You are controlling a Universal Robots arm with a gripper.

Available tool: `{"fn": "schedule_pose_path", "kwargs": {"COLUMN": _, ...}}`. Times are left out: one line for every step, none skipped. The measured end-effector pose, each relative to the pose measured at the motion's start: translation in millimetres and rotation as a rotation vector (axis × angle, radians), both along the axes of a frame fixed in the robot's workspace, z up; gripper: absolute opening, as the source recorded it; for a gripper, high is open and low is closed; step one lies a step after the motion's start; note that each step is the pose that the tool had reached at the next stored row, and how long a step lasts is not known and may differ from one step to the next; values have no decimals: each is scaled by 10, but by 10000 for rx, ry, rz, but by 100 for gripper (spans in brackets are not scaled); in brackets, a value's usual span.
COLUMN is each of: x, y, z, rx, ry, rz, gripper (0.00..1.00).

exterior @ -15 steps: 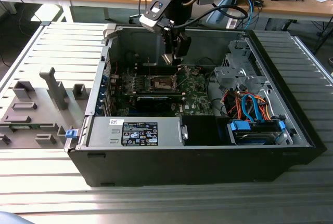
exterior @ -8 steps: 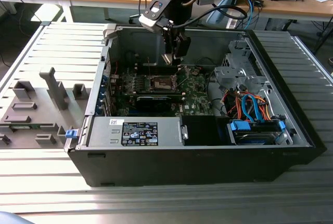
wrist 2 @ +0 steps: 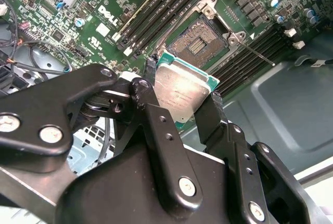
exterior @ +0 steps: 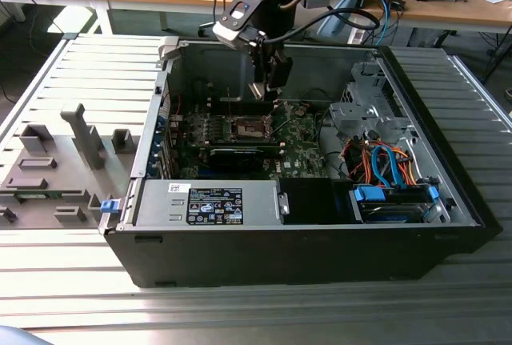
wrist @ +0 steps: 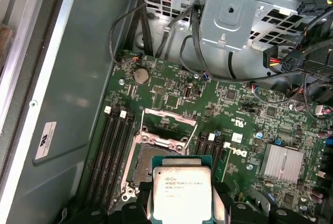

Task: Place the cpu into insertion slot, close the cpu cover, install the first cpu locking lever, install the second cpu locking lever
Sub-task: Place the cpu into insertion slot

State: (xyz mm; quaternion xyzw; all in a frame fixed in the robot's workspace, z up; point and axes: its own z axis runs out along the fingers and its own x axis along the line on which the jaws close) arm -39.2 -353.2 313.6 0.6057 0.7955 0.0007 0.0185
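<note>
M: Ribbed grey metal bench (exterior: pixel 72 297), open black computer case (exterior: pixel 280 257) lying flat on it. Status at that frame?

K: Step one of four, cpu placement, by my read. Black two-finger gripper (exterior: pixel 270 85) was down inside the case. Fingers (wrist 2: pixel 158 125) were closed partway onto the small flat square cpu with the dull silver-grey top (wrist 2: pixel 182 91), pinching it by two opposite edges.

M: Seated?

K: No. Cpu hung clear of the green board, near the dark square insertion slot with the silvery rim (wrist 2: pixel 197 42) but apart from it. Thin silvery cpu cover frame (wrist: pixel 161 140) stood swung open at one edge of the slot. One thin wire locking lever (wrist 2: pixel 255 52) lay released beside it.

M: What would seating need?

K: My judgement: chip centred and squared over the slot, kept level, let down with no side load. Contact field in the slot was bare.

M: Counts?

K: One cpu, one slot, one cover, one gripper, two fingers. One lever clear; couldn't be sure of a second. Long black memory slots (wrist: pixel 114 146) in two banks, one on each side of the slot. One finned silver heatsink (wrist: pixel 283 161).
</note>
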Motion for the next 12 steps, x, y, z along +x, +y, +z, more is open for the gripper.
{"fn": "schedule_pose_path", "kwargs": {"x": 0, "y": 0, "z": 0, "rx": 0, "ry": 0, "rz": -24, "gripper": 54}}
{"fn": "schedule_pose_path", "kwargs": {"x": 0, "y": 0, "z": 0, "rx": 0, "ry": 0, "rz": -41, "gripper": 54}}
{"fn": "schedule_pose_path", "kwargs": {"x": 0, "y": 0, "z": 0, "rx": 0, "ry": 0, "rz": -70, "gripper": 54}}
{"fn": "schedule_pose_path", "kwargs": {"x": 0, "y": 0, "z": 0, "rx": 0, "ry": 1, "rz": -105, "gripper": 54}}
{"fn": "schedule_pose_path", "kwargs": {"x": 0, "y": 0, "z": -1, "rx": 0, "ry": 0, "rz": -122, "gripper": 54}}
{"fn": "schedule_pose_path", "kwargs": {"x": 0, "y": 0, "z": -1, "rx": 0, "ry": 0, "rz": -141, "gripper": 54}}
{"fn": "schedule_pose_path", "kwargs": {"x": 0, "y": 0, "z": -1, "rx": 0, "ry": 1, "rz": -174, "gripper": 54}}
{"fn": "schedule_pose_path", "kwargs": {"x": 0, "y": 0, "z": -1, "rx": 0, "ry": 1, "rz": -199, "gripper": 54}}
{"fn": "schedule_pose_path", "kwargs": {"x": 0, "y": 0, "z": -1, "rx": 0, "ry": 0, "rz": -216, "gripper": 54}}
{"fn": "schedule_pose_path", "kwargs": {"x": 0, "y": 0, "z": -1, "rx": -1, "ry": 0, "rz": -241, "gripper": 54}}
{"fn": "schedule_pose_path", "kwargs": {"x": 0, "y": 0, "z": -1, "rx": 0, "ry": 0, "rz": -276, "gripper": 54}}
{"fn": "schedule_pose_path", "kwargs": {"x": 0, "y": 0, "z": -1, "rx": 0, "ry": 1, "rz": -291, "gripper": 54}}
